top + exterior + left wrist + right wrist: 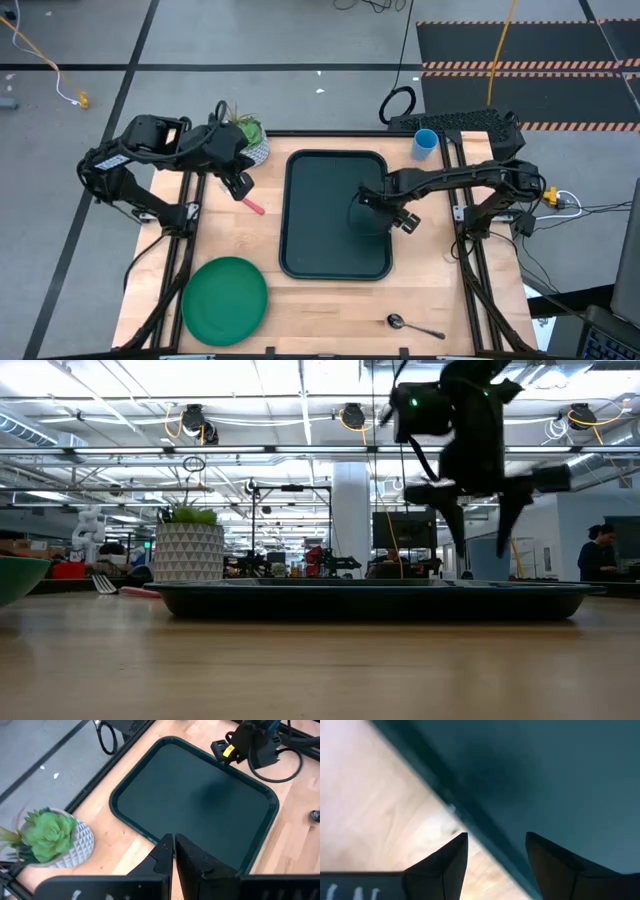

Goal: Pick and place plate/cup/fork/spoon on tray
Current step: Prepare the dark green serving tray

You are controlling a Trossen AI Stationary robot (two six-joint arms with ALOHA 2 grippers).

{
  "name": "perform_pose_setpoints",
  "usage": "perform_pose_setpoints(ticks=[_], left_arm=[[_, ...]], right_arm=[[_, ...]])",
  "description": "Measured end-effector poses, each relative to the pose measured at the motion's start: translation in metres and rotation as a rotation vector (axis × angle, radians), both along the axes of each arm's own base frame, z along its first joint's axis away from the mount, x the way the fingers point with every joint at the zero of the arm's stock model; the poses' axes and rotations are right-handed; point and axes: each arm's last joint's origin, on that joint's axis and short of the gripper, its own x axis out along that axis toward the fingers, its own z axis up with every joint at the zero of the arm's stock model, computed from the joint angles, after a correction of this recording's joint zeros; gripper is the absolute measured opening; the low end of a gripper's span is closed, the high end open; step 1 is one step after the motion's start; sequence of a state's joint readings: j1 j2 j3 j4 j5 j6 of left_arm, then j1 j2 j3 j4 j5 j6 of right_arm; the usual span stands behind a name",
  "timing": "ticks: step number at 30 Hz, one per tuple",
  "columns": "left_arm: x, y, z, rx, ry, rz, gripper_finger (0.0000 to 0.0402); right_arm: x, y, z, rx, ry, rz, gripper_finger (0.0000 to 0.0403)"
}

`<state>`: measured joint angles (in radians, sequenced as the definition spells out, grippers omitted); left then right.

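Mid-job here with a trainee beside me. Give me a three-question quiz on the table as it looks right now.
1. True or false: the tray holds no tableware.
2. Which pincer is open? A) left pincer B) right pincer
3. Fill in: the spoon lies on the table's near edge, to the ____ of the plate in the high view.

Key: 1 true, it is bare. 2 B, open above the tray's right part; the left is shut near the fork. 3 right.
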<state>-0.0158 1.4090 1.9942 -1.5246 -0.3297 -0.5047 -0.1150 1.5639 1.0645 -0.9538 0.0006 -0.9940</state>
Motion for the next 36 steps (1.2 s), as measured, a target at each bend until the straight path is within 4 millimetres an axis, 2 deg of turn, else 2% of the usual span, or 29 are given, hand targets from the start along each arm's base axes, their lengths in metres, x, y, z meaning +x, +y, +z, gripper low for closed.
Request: perform_pose_setpoints(ticks=[7,15,18,23,29,33,36], left_arm=[[0.0,-0.006,0.001,-0.04,-0.022,0.002,0.0021],[0.011,-0.006,-0.005,-0.054,-0.002,0.021,0.0021],[0.013,-0.008,-0.007,-0.07,0.009,0.011,0.0021],[0.016,-0.013,-0.009,-0.078,0.027,-0.015,0.0021],[0.016,-0.013,-0.009,-0.075,0.029,-0.02,0.0021],[0.016,-0.013,-0.009,-0.066,0.033,-0.033,0.0021],[0.016,-0.013,-0.009,-0.054,0.032,-0.045,0.0021]], right_arm=[[-0.013,0.001,-0.018,-0.012,0.072,0.045,0.0191],[-0.016,0.002,-0.038,-0.005,0.005,0.072,0.0187],[-0.018,0.002,-0.043,-0.008,-0.004,0.049,0.0171],[-0.019,0.005,-0.043,0.0,0.004,-0.044,0.0119],[-0.027,0.026,-0.039,0.007,0.063,-0.066,0.0063],[-0.032,0.045,-0.033,0.031,0.066,-0.081,0.0049],[-0.033,0.059,-0.023,0.035,0.004,-0.033,0.0045]])
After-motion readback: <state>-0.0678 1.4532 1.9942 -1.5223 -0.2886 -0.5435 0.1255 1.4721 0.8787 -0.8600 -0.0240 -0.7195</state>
